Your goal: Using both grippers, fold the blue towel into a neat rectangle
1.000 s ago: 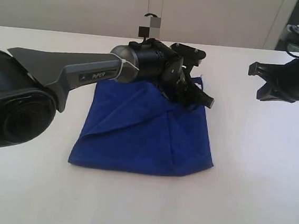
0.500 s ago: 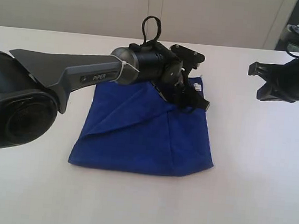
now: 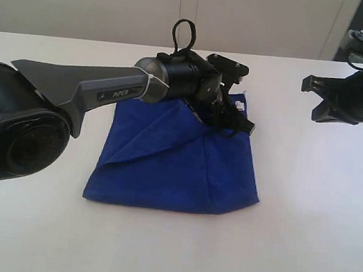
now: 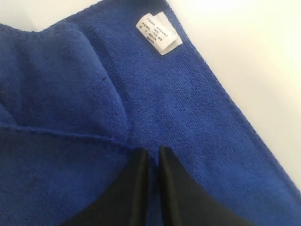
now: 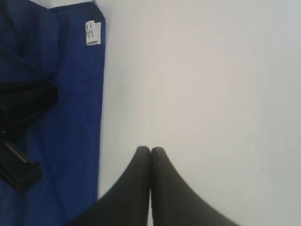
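A deep royal-blue soft microfibre towel (image 3: 172, 167) lies about in the middle of the white tabletop (image 3: 302, 218). It is not flat in one layer. One flap is turned over onto the rest, and its folded edge runs slantwise from the towel's left side up toward its far right corner. At that far right corner sits a small white tag (image 3: 240, 105), close to the towel's border.

The dark grey left arm (image 3: 96, 86), with the white word "PIPER" on it, reaches from the left edge of the tabletop across the middle. Its black left tool (image 3: 237, 125) is down on the towel, just beside the tag corner. In the left wrist view the two black fingers of this tool (image 4: 151, 153) are drawn almost together. Only a thin slit is between them, and blue cloth shows in it. The tips meet the towel where the edge of the flap ends, so the tool pinches the blue towel there. The tag (image 4: 159, 33) lies near, but apart from the fingers.

The black right tool (image 3: 314, 97) is near the right edge of the tabletop, well apart from the towel. In its wrist view its fingers (image 5: 150, 150) are pressed together with nothing between them, over bare tabletop.
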`<control>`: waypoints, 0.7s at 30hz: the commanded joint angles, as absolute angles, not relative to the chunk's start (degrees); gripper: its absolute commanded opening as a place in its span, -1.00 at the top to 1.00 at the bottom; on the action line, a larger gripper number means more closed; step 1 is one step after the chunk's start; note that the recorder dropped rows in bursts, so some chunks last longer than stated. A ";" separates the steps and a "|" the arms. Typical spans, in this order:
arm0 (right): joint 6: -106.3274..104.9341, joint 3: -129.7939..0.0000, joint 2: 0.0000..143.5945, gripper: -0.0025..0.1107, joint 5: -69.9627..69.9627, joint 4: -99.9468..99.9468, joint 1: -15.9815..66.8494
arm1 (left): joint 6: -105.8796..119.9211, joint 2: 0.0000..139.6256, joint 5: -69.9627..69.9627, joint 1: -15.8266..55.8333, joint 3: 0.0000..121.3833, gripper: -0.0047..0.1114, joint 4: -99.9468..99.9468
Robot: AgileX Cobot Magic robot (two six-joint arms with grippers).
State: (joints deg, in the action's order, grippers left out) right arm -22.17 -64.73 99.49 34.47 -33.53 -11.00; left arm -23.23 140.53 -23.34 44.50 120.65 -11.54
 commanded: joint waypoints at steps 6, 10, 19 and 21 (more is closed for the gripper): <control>-22.91 -64.50 99.50 0.96 34.34 -33.25 -11.45 | -22.93 140.96 -25.19 44.73 120.72 0.92 -15.48; -22.91 -64.50 99.50 0.96 34.34 -33.25 -11.45 | -23.16 141.39 -25.16 44.73 120.72 0.92 -15.48; -22.91 -64.50 99.50 0.96 34.34 -33.25 -11.45 | -22.90 137.18 -25.09 44.73 120.72 0.92 -19.16; -22.91 -64.50 99.50 0.96 34.34 -33.25 -11.45 | -22.46 135.98 -26.85 44.73 120.72 0.92 -21.02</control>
